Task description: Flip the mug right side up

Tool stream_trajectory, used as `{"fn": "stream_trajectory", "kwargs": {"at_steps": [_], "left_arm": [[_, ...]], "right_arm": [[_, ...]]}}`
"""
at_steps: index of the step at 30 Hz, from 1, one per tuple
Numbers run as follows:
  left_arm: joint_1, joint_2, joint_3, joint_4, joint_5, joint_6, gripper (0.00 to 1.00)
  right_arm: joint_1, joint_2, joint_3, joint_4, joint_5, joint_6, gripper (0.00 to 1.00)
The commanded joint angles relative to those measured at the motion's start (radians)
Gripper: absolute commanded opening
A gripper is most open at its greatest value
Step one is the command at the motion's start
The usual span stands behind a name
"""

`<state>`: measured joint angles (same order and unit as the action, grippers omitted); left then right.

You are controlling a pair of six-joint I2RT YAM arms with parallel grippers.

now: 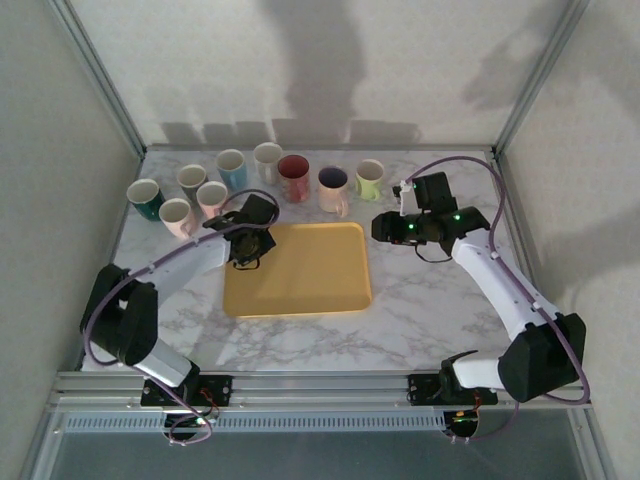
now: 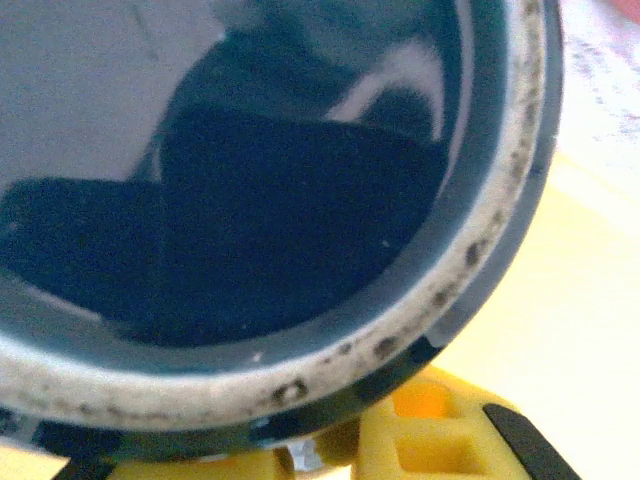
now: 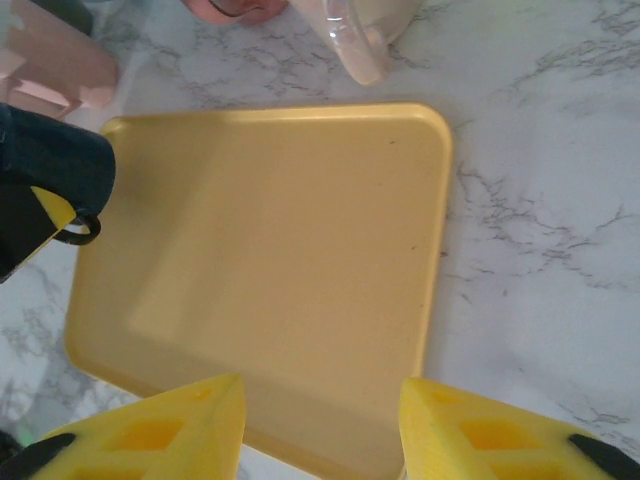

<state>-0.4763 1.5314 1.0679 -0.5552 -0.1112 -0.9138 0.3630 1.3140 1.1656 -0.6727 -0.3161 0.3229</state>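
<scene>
Left gripper [image 1: 246, 244] closed on dark blue mug [image 2: 300, 200], apparently by its handle, over yellow tray's [image 3: 270, 260] far-left corner. Right gripper [image 3: 320, 430] part-open, empty, near tray's far-right corner.

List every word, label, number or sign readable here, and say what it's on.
None: no words, numbers or logos can be read on the dark mug, the other mugs, the tray or the table.

Both arms are built of white links [image 1: 495, 275] and black joints [image 1: 530, 365]; purple cables [image 1: 445, 162] are trailed alongside; fingers [image 3: 160, 435] are moulded yellow.
</scene>
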Motion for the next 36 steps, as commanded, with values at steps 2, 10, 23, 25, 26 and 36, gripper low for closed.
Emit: {"fn": "stream_trajectory", "kwargs": {"at_steps": [2, 10, 23, 25, 26, 36], "left_arm": [[-0.003, -0.097, 0.027, 0.011, 0.041, -0.004, 0.0], [-0.004, -0.212, 0.05, 0.101, 0.166, 0.006, 0.0], [-0.004, -0.385, -0.007, 0.443, 0.378, 0.029, 0.0], [-0.005, -0.393, -0.014, 0.496, 0.419, 0.039, 0.0], [-0.004, -0.393, -0.014, 0.52, 0.443, 0.043, 0.0], [-0.015, -0.386, -0.038, 0.665, 0.577, 0.073, 0.0]], "right_arm": [[-0.009, -0.053, -0.022, 0.024, -0.075, 0.067, 0.47], [-0.009, -0.096, -0.026, 0.066, -0.192, 0.16, 0.48], [-0.01, -0.157, -0.109, 0.334, -0.423, 0.453, 0.52], [-0.01, -0.153, -0.141, 0.434, -0.473, 0.529, 0.52], [-0.01, -0.149, -0.156, 0.485, -0.491, 0.565, 0.53], [-0.006, -0.109, -0.287, 1.013, -0.584, 0.912, 0.58]]}}
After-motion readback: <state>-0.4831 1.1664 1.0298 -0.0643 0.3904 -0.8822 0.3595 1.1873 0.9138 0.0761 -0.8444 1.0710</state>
